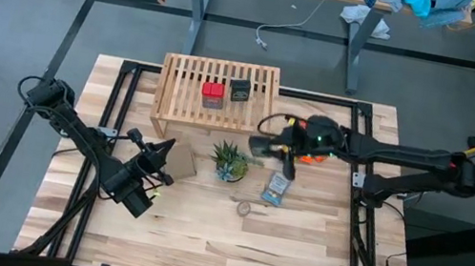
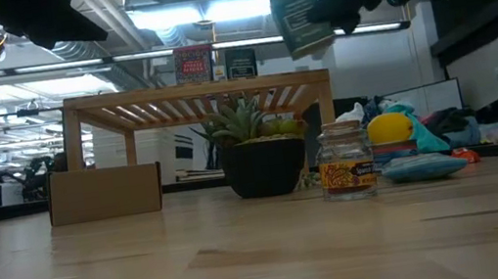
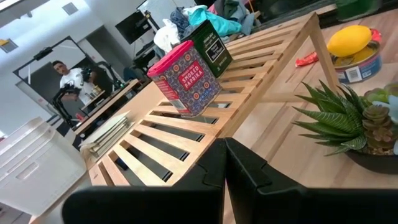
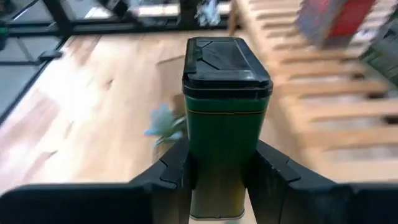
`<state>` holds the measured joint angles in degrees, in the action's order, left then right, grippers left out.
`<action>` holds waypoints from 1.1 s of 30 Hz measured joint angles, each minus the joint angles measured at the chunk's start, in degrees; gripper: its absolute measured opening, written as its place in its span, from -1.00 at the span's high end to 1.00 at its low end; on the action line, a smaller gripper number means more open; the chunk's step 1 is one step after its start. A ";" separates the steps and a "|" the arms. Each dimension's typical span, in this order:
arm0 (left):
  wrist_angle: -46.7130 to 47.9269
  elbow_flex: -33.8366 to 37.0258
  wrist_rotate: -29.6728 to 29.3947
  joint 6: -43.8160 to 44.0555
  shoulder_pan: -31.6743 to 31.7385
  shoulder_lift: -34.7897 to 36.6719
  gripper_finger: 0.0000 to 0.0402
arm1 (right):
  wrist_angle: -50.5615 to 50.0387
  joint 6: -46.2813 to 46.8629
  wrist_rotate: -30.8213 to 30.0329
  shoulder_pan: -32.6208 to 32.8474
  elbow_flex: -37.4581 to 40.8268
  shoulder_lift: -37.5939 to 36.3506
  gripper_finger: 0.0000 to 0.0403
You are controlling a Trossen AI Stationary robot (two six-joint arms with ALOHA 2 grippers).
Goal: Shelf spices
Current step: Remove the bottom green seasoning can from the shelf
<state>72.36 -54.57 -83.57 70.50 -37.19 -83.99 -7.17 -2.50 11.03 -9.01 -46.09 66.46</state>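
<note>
The light-wood shelf (image 1: 216,100) stands at the table's far middle. A red tin (image 1: 213,93) and a dark tin (image 1: 241,90) stand on its slatted top; both also show in the left wrist view, the red tin (image 3: 186,78) and the dark tin (image 3: 211,43). My right gripper (image 1: 272,147), just right of the shelf, is shut on a dark green tin with a black lid (image 4: 224,106); in the low view this tin (image 2: 299,20) is about level with the tins on the shelf. A tiny round jar (image 1: 244,209) stands on the table. My left gripper (image 1: 150,184) is shut and empty at the near left. My right gripper pinches the green tin between its two fingers (image 4: 175,169), on two opposite sides of its body near the bottom end (image 4: 217,186). The tin points away from the wrist, lid end (image 4: 225,59) outward. It is lifted clear of the table and tilted.
A potted plant (image 1: 230,163), a brown cardboard square (image 1: 181,159) and a flat blue packet (image 1: 275,190) lie in front of the shelf. Yellow and orange items (image 1: 313,157) sit under my right arm. The near half of the table (image 1: 228,247) is bare wood.
</note>
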 joint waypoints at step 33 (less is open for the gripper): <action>-1.57 0.00 -0.02 1.15 -4.50 0.00 1.00 | 38.96 30.79 -46.59 34.15 31.72 3.43 0.42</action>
<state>70.78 -54.57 -83.59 71.65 -41.69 -83.99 31.79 28.29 -35.56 25.15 -14.36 69.89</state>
